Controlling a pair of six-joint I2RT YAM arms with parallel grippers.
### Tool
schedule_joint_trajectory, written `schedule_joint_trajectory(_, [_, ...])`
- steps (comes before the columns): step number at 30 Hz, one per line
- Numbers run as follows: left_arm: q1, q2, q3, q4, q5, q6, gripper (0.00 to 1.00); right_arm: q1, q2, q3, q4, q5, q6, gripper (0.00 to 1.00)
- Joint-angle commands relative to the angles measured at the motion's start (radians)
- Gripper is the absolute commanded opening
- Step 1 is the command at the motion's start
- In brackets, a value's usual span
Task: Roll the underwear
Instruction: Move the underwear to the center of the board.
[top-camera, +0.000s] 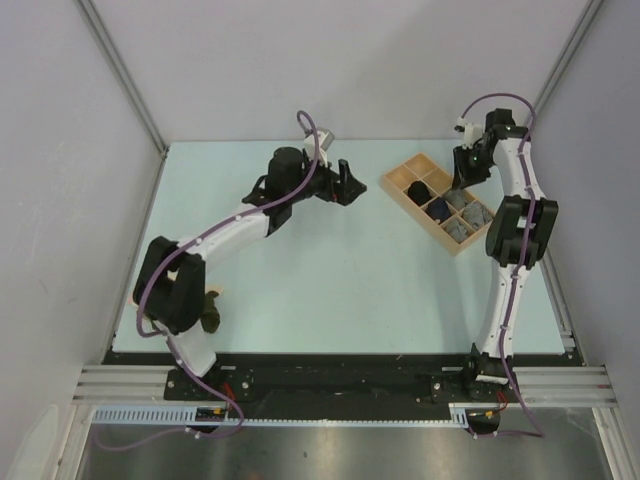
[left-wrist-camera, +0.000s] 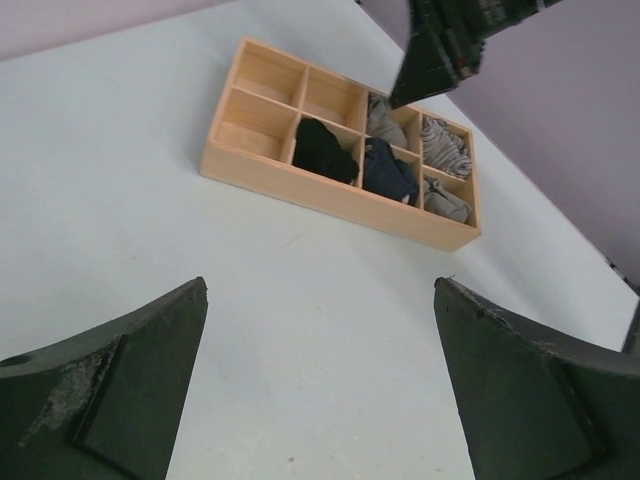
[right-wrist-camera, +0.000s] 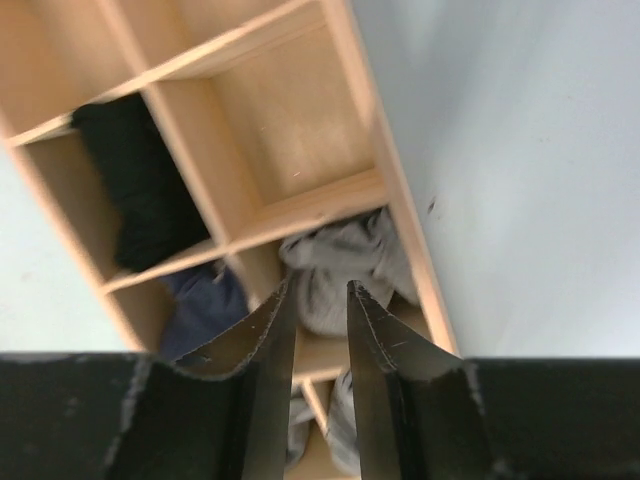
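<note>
Pale surface (top-camera: 330, 270): wooden tray (top-camera: 403, 180) at far right; olive underwear (top-camera: 210, 314) at near-left edge, well apart

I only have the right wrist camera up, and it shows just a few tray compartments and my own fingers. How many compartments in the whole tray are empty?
Observer: Three. The left wrist view shows the whole tray. It has eight compartments: three at one end are bare and five hold underwear.
Operator: Okay, and is there any underwear outside the tray?
Observer: Yes, one. In the top view, what looks like a dark olive piece lies on the table at the near left, partly hidden by the left arm.
</note>
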Motion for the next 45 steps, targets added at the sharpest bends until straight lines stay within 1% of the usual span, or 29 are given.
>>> schedule_joint_trajectory(1, [0.019,-0.166,-0.044,-0.037,-0.116,0.110,1.00,-0.012,-0.243,-0.071,0.038,-0.103,-0.030,0.32])
schedule_joint_trajectory(4, [0.048,-0.255,-0.106,-0.069,-0.165,0.123,1.00,-0.013,-0.349,-0.163,0.103,-0.149,-0.034,0.34])
schedule_joint_trajectory(6, [0.097,-0.325,-0.146,-0.078,-0.146,0.096,1.00,-0.013,-0.403,-0.214,0.147,-0.178,-0.032,0.34])
schedule_joint_trajectory(7, [0.120,-0.351,-0.191,-0.078,-0.124,0.078,1.00,-0.015,-0.458,-0.269,0.169,-0.187,-0.029,0.35])
schedule_joint_trajectory(8, [0.146,-0.373,-0.216,-0.075,-0.100,0.024,1.00,-0.016,-0.493,-0.303,0.214,-0.198,-0.035,0.36])
schedule_joint_trajectory(9, [0.210,-0.422,-0.244,-0.055,-0.028,-0.007,1.00,-0.016,-0.527,-0.338,0.244,-0.203,-0.032,0.36])
schedule_joint_trajectory(10, [0.246,-0.444,-0.305,-0.038,0.009,-0.086,1.00,-0.016,-0.597,-0.371,0.277,-0.197,-0.031,0.39])
schedule_joint_trajectory(11, [0.284,-0.462,-0.339,-0.020,0.041,-0.131,1.00,-0.018,-0.633,-0.454,0.360,-0.148,-0.003,0.41])
schedule_joint_trajectory(12, [0.367,-0.499,-0.373,0.014,0.128,-0.171,1.00,-0.019,-0.668,-0.496,0.411,-0.134,0.003,0.45])
schedule_joint_trajectory(13, [0.407,-0.514,-0.426,0.023,0.166,-0.238,1.00,-0.034,-0.708,-0.547,0.452,-0.140,0.002,0.63])
schedule_joint_trajectory(14, [0.476,-0.534,-0.446,0.020,0.192,-0.260,1.00,-0.047,-0.772,-0.643,0.548,-0.160,0.011,0.77])
schedule_joint_trajectory(15, [0.502,-0.551,-0.460,-0.025,0.209,-0.268,1.00,-0.061,-0.805,-0.703,0.607,-0.227,0.069,0.95])
schedule_joint_trajectory(16, [0.519,-0.594,-0.471,-0.062,0.213,-0.231,1.00,-0.103,-0.825,-0.748,0.652,-0.287,0.109,1.00])
schedule_joint_trajectory(17, [0.528,-0.618,-0.467,-0.110,0.188,-0.194,1.00,-0.122,-0.840,-0.804,0.710,-0.447,0.142,1.00])
schedule_joint_trajectory(18, [0.528,-0.641,-0.459,-0.173,0.159,-0.155,1.00,-0.136,-0.836,-0.813,0.709,-0.526,0.178,1.00])
schedule_joint_trajectory(19, [0.528,-0.684,-0.444,-0.266,0.101,-0.084,1.00,-0.140,-0.830,-0.813,0.663,-0.589,0.181,1.00])
schedule_joint_trajectory(20, [0.528,-0.703,-0.440,-0.308,0.076,-0.061,1.00,-0.131,-0.827,-0.816,0.648,-0.646,0.183,1.00])
schedule_joint_trajectory(22, [0.528,-0.755,-0.431,-0.416,0.001,-0.001,1.00,-0.102,-0.843,-0.858,0.631,-0.643,0.157,1.00])
schedule_joint_trajectory(23, [0.528,-0.770,-0.431,-0.452,-0.095,0.005,1.00,-0.058,-0.854,-0.875,0.620,-0.601,0.138,1.00])
schedule_joint_trajectory(25, [0.528,-0.790,-0.431,-0.527,-0.191,0.022,1.00,-0.010,-0.880,-0.924,0.608,-0.559,0.109,1.00])
schedule_joint_trajectory(26, [0.528,-0.804,-0.430,-0.594,-0.264,0.037,1.00,0.008,-0.885,-0.937,0.609,-0.537,0.105,1.00])
schedule_joint_trajectory(30, [0.528,-0.836,-0.469,-0.682,-0.357,0.097,1.00,0.070,-0.883,-0.966,0.635,-0.519,0.109,1.00])
schedule_joint_trajectory(32, [0.528,-0.846,-0.476,-0.717,-0.392,0.107,1.00,0.082,-0.880,-0.966,0.618,-0.508,0.089,1.00])
schedule_joint_trajectory(36, [0.528,-0.840,-0.493,-0.736,-0.386,0.096,1.00,0.117,-0.882,-0.966,0.588,-0.520,0.022,1.00])
schedule_joint_trajectory(38, [0.528,-0.827,-0.479,-0.762,-0.391,0.094,1.00,0.129,-0.891,-0.966,0.569,-0.502,-0.006,1.00])
schedule_joint_trajectory(41, [0.528,-0.778,-0.428,-0.858,-0.411,0.111,1.00,0.134,-0.893,-0.966,0.568,-0.513,-0.008,1.00])
schedule_joint_trajectory(42, [0.527,-0.757,-0.398,-0.888,-0.422,0.110,1.00,0.157,-0.891,-0.966,0.566,-0.516,-0.008,1.00])
schedule_joint_trajectory(43, [0.525,-0.720,-0.384,-0.940,-0.428,0.104,0.98,0.166,-0.890,-0.966,0.565,-0.519,-0.009,1.00])
schedule_joint_trajectory(45, [0.513,-0.674,-0.344,-0.980,-0.451,0.075,0.91,0.172,-0.891,-0.966,0.562,-0.519,-0.015,1.00])
